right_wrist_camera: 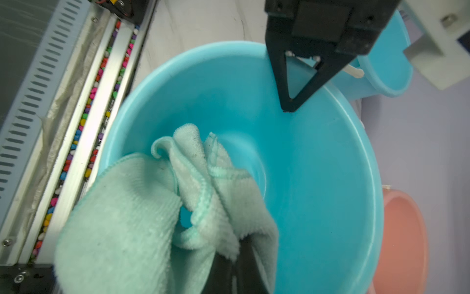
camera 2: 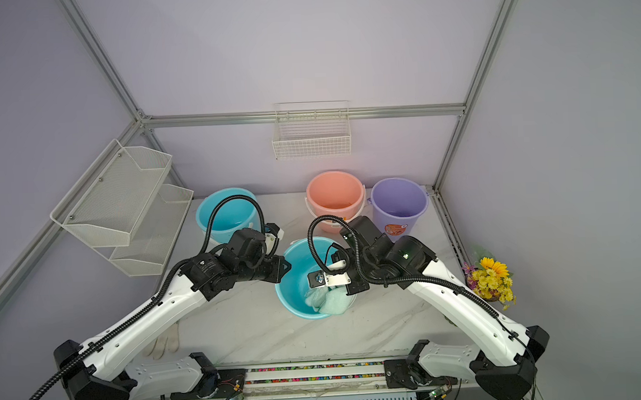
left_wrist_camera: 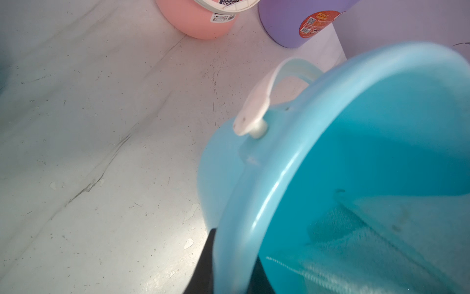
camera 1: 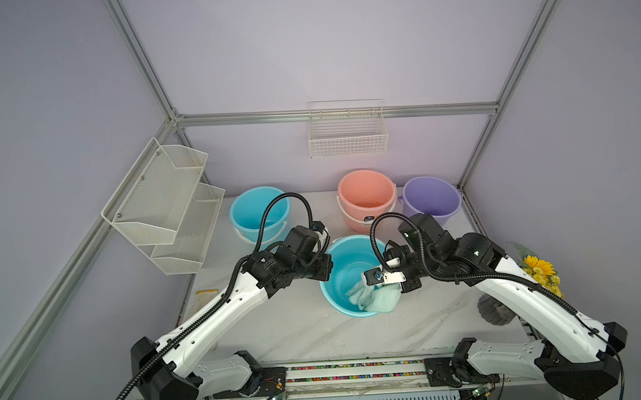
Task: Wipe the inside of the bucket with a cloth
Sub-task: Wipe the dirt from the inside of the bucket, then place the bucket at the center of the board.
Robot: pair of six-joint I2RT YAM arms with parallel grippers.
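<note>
Bracing bucket [camera 1: 346,270]: left gripper [right_wrist_camera: 290,105] is pinching its rim shut, steadying it.
Wiping cloth [right_wrist_camera: 127,216]: right gripper [right_wrist_camera: 239,257] is clamping it inside.

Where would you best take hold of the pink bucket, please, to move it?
Probably its near rim, pinched from above astride the wall: the pink bucket stands upright with its mouth open, and its white handle lies folded down against the side.

Cloth [camera 1: 377,298] inside front bucket [camera 1: 346,268]
</note>
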